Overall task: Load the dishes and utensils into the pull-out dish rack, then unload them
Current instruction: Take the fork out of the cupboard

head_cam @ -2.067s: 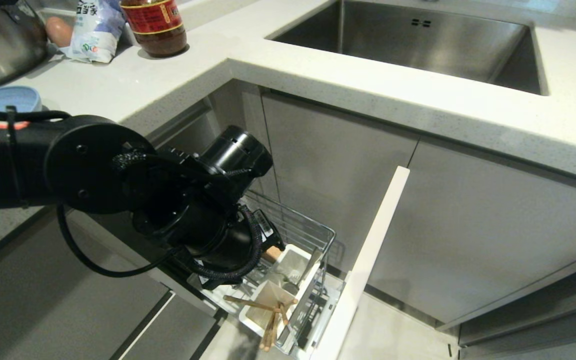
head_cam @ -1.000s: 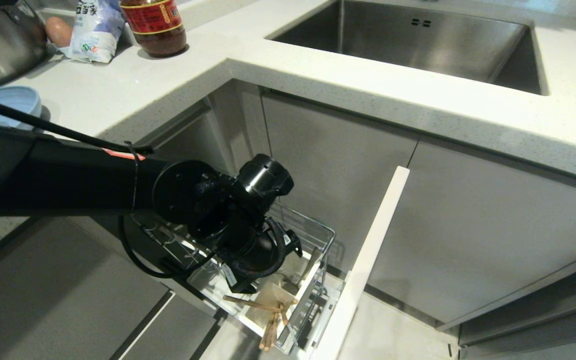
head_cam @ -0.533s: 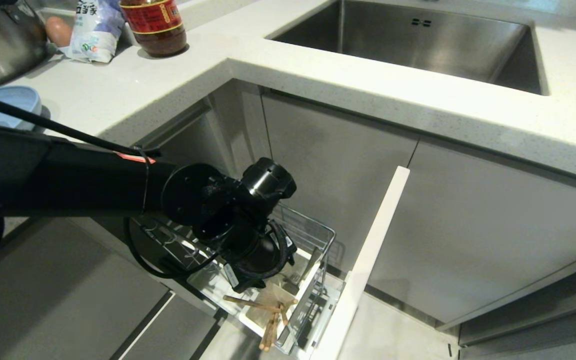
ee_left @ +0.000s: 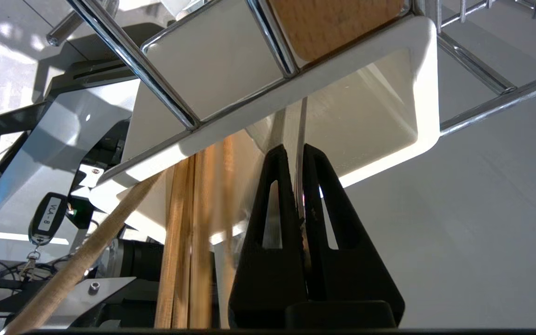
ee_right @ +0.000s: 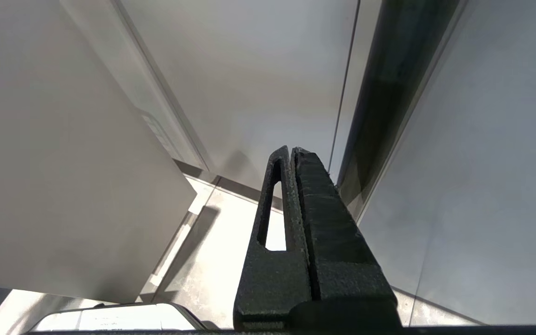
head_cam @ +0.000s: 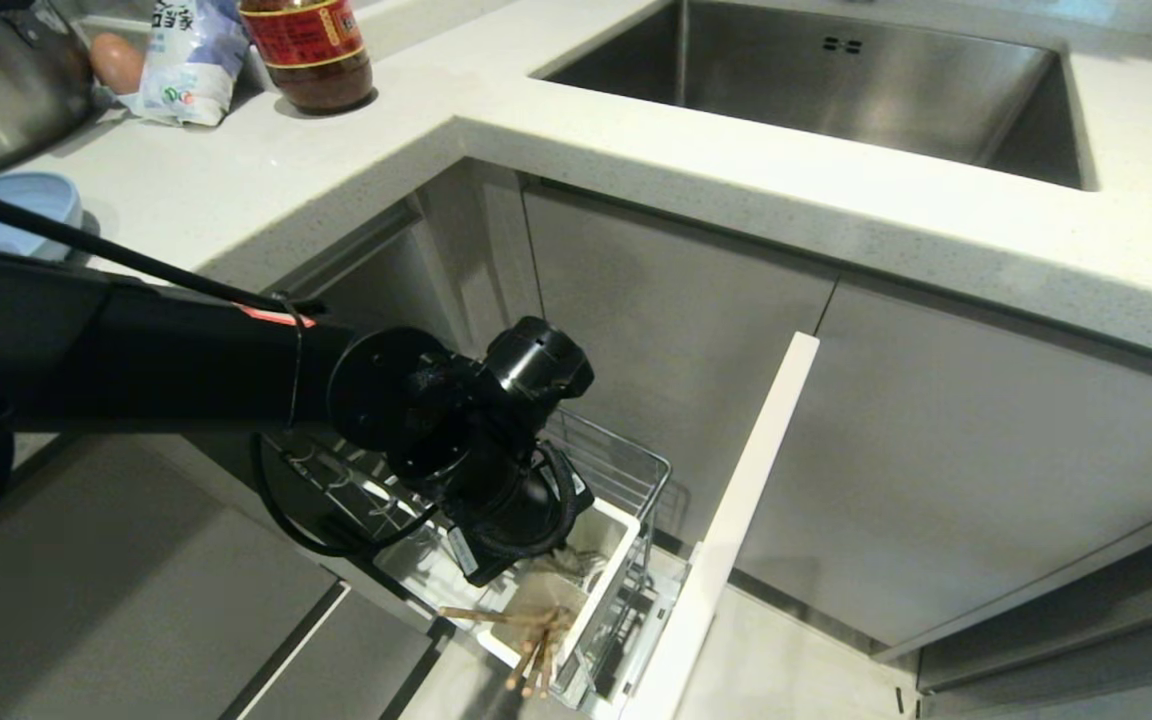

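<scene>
Left claw (ee_left: 297, 156) clamped on thin metal utensil handle (ee_left: 302, 125) inside white utensil cup (ee_left: 403, 97), beside chopsticks (ee_left: 189, 232); right claw (ee_right: 292, 153) closed, away from cup

The wire dish rack (head_cam: 626, 470) is pulled out, its white cup (ee_left: 379, 116) holding wooden chopsticks (head_cam: 534, 640) that lean out over the rim. A thin silver utensil handle (ee_left: 301, 139) stands upright in the cup. A pale blue bowl (head_cam: 11, 205) sits on the counter.

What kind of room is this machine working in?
Most likely a home kitchen: a steel sink is set into a pale stone countertop, and a pull-out dish rack below it holds wooden chopsticks.
</scene>
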